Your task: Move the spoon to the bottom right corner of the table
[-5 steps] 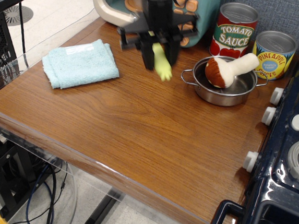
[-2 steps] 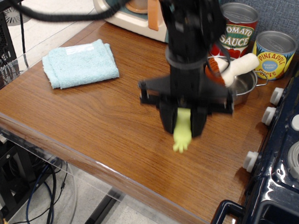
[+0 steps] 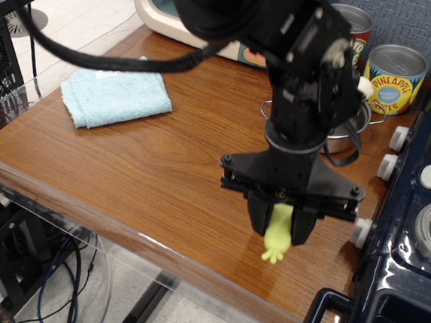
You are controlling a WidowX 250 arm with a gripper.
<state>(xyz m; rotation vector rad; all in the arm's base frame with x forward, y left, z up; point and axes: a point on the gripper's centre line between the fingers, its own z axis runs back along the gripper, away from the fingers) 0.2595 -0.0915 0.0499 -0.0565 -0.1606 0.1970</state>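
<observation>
The table (image 3: 125, 161) of glossy red-brown wood fills most of the view, with a dark blue toy stove (image 3: 412, 247) at its right edge. My black arm reaches over the front right part of the table. A light blue folded cloth (image 3: 116, 92) lies far left. A pineapple can (image 3: 395, 79) stands at the back. My jaws (image 3: 282, 220) are closed on the spoon (image 3: 277, 239); its yellow-green handle hangs down, frilled tip lowest, above the table near the front right corner.
</observation>
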